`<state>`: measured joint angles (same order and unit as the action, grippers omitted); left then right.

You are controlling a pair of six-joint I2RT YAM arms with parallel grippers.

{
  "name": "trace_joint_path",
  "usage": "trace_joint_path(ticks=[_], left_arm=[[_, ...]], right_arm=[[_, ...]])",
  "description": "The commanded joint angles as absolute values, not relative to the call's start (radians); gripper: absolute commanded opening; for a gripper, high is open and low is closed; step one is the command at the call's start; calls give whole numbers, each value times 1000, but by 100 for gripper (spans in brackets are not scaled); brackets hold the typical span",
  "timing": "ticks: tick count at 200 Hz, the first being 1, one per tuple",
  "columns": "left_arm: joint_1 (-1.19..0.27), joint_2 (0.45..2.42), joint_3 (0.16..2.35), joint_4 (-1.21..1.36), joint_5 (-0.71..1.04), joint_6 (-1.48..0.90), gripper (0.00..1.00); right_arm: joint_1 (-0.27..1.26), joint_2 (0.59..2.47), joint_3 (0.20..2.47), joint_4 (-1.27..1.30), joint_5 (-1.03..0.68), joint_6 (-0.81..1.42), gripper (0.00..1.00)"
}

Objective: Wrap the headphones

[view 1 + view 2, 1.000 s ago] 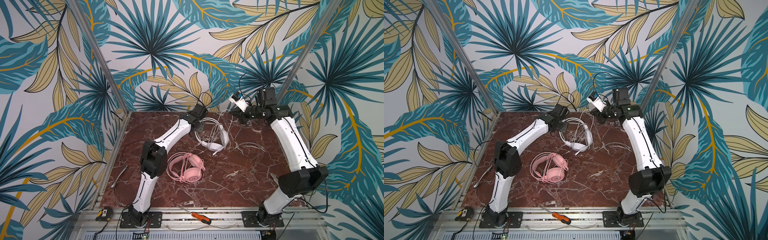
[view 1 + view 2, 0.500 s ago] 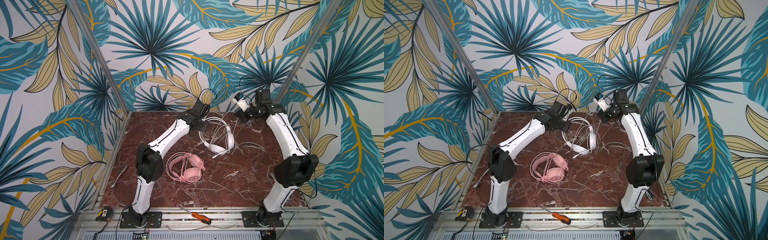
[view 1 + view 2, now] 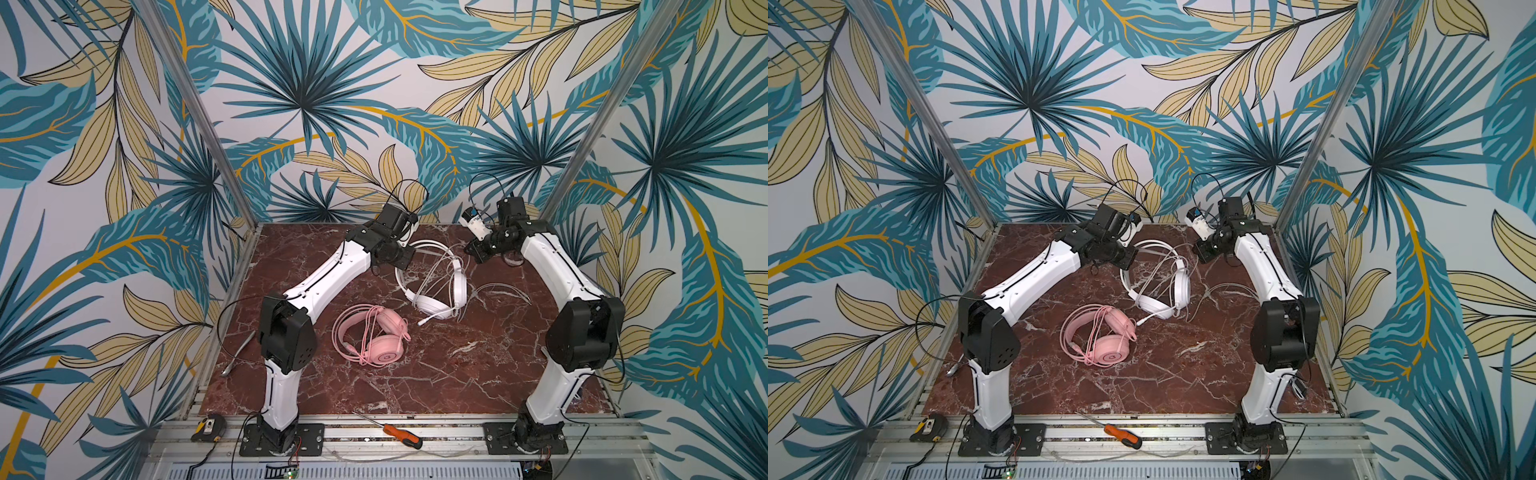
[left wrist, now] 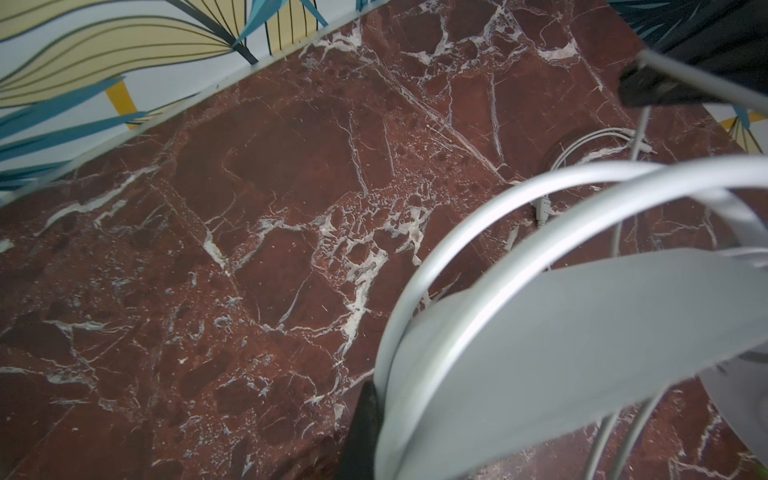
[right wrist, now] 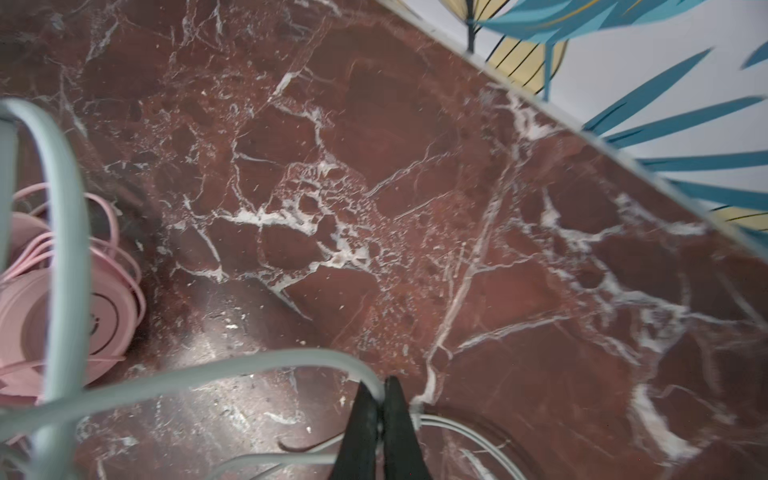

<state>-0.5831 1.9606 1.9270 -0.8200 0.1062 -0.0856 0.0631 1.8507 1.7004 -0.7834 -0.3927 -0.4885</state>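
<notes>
- Right gripper (image 5: 380, 415): pinched tight on the white cable (image 5: 232, 365), the strand leaving from between the jaws and curving off to one side.
- Left gripper (image 3: 407, 257): clamped as well, apparently on the headband (image 4: 582, 332) of the white headset (image 3: 434, 307). Only one dark finger (image 4: 362, 419) visible in the wrist view, pressed against the band's edge, so the hold is judged, not plainly seen.
- Between the two grippers: the white headset, band end raised at the left gripper, earcups down on the table (image 3: 457, 374) just below both tools.
- Across that headset's arch: a few passes of white cable, slack and uneven. Just past the right gripper, on its own arm's side: a loose loop lying flat on the marble, not wound.
- Farther out, well apart from both grippers and nearer the arm bases: the pink headset (image 3: 384, 353), flat on the table, pink cable (image 3: 368, 332) looped over band and cups, touched by neither tool.
- Progress, as a judgement: pink one seemingly finished. White one only part-wound, with the slack loop left to bring round the band and the tail left to tuck.
</notes>
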Motion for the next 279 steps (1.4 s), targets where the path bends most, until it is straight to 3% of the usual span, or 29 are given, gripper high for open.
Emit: trace_joint_path(ticks=[1,50,117,167,219,279], left_arm=[[-549,1871,1905,-731,225,-166,0],[-518,1851,1815,-680,293,-245,0],[-502,1859,1783,-680,316,-292,0],[-480,1861,1744,-660,337,-319,0],[-468,1869,1719,-653,347,-330,0],[-440,1865,1712,-652,367,-365,0]], right_arm=[[59,1842,1612,-701,-512,-389,0],[92,1789,1385,-480,-597,-216,0],[118,1758,1244,-380,-551,-106,22],[112,1678,1225,-481,-386,-202,49],[94,1644,1248,-583,-316,-323,56],[92,1493,1077,-606,-170,-838,62]])
